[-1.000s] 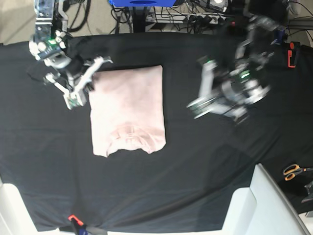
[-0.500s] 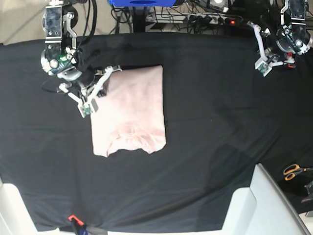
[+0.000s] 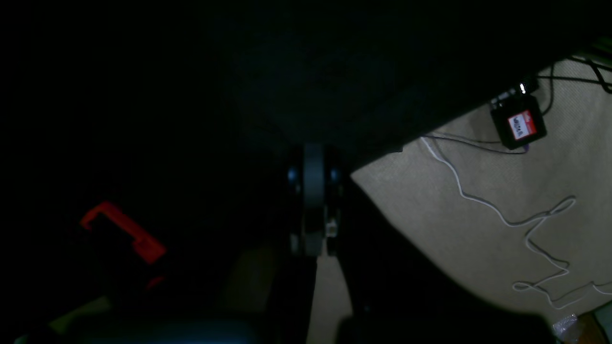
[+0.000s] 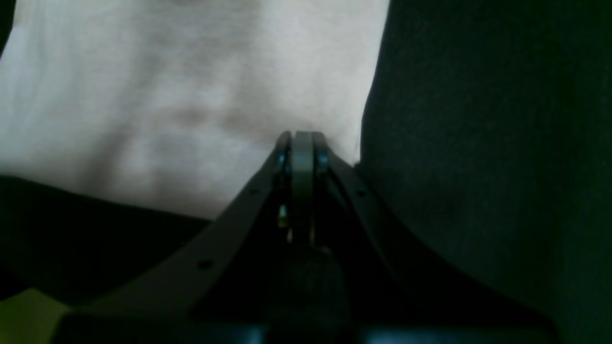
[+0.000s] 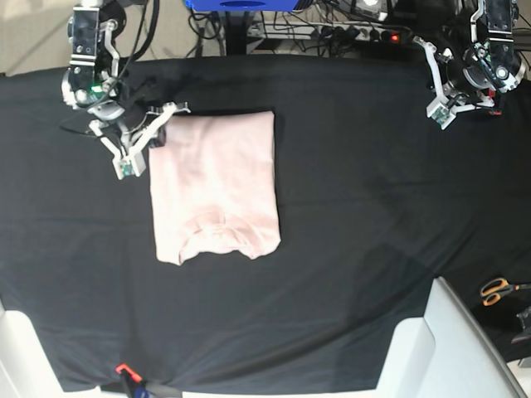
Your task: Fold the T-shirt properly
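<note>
The T-shirt [image 5: 216,186] lies folded into a tall pale pink rectangle on the black table covering [image 5: 365,207], left of the worktop's middle and nearer the far edge than the near one. Its collar end points toward the near edge, where the lower hem line curves and a corner sticks out a little at the near left.

The right gripper [image 5: 143,141] sits at the shirt's far-left corner, just beside the cloth's edge. In the base view the two white arms of its frame spread in a narrow V, one toward the shirt's far edge and one down along its left side; whether either touches the cloth cannot be told from there. The right wrist view looks straight along the gripper [image 4: 302,143], and there its tip looks drawn together into one narrow edge lying over the T-shirt [image 4: 191,86] near the cloth's border with the table covering [image 4: 487,167]. It is shut, but whether it pinches any cloth cannot be told.

The left gripper [image 5: 440,83] is well apart from the shirt, at the far-right corner of the worktop. Its wrist view is mostly dark; the gripper [image 3: 313,191] appears as a slim closed-looking edge, beyond it beige floor [image 3: 478,191] with white cables [image 3: 502,215] and a red clamp [image 3: 124,231].
</note>
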Robot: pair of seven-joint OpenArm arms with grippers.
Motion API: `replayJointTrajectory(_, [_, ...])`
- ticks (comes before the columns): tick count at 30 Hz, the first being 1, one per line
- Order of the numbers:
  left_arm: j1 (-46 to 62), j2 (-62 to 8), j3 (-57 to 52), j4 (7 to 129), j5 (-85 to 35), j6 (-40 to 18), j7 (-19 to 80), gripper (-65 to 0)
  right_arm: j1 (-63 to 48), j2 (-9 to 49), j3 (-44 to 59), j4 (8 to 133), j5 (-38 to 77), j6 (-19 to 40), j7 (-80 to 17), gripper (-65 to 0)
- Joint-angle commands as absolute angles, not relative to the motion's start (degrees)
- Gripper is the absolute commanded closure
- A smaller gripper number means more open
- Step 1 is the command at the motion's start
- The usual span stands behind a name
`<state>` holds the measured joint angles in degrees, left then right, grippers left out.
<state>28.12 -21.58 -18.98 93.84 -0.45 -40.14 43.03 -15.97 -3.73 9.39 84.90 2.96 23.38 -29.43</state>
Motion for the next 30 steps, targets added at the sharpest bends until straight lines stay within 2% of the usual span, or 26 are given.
replayJointTrajectory(1, [28.2, -22.5, -19.4, 94.6, -0.7, -40.0, 42.7, 0.0, -17.0, -3.6, 9.6, 88.0, 3.2, 23.3, -28.5, 0.0])
replayJointTrajectory(5, [29.3, -21.9, -19.7, 96.0, -1.1, -40.0, 42.4, 0.0, -23.1, -3.6, 9.2, 101.1, 3.2, 17.9, -28.5, 0.0])
replayJointTrajectory(9, [34.9, -20.4, -20.0, 101.1, -1.0, -40.0, 42.2, 0.0, -31.2, -3.3, 9.2, 112.4, 3.1, 17.1, -31.6, 0.0])
replayJointTrajectory(13, [41.3, -17.5, -19.9, 104.9, -0.7, -40.0, 42.2, 0.0, -39.3, -3.5, 9.6, 114.7, 3.1, 17.0, -35.7, 0.0])
replayJointTrajectory(18, [48.5, -15.5, -19.8, 102.0, -0.6, -40.0, 37.3, 0.0, -49.6, -3.6, 9.3, 114.2, 3.2, 16.9, -35.7, 0.0])
replayJointTrajectory(23, [49.6, -15.1, -19.3, 89.3, -0.6, -40.0, 30.4, 0.0, -51.4, -3.5, 7.2, 102.5, 3.2, 16.9, -35.6, 0.0])
replayJointTrajectory(26, [46.1, -15.0, -17.0, 77.3, -0.6, -40.0, 23.6, 0.0, -46.4, -3.4, 7.1, 90.1, 3.2, 17.5, -35.6, 0.0])
replayJointTrajectory(30, [36.6, -15.6, -10.3, 56.5, -0.5, -40.0, 12.5, 0.0, -35.6, -2.2, 7.1, 67.5, 3.1, 18.6, -35.1, 0.0])
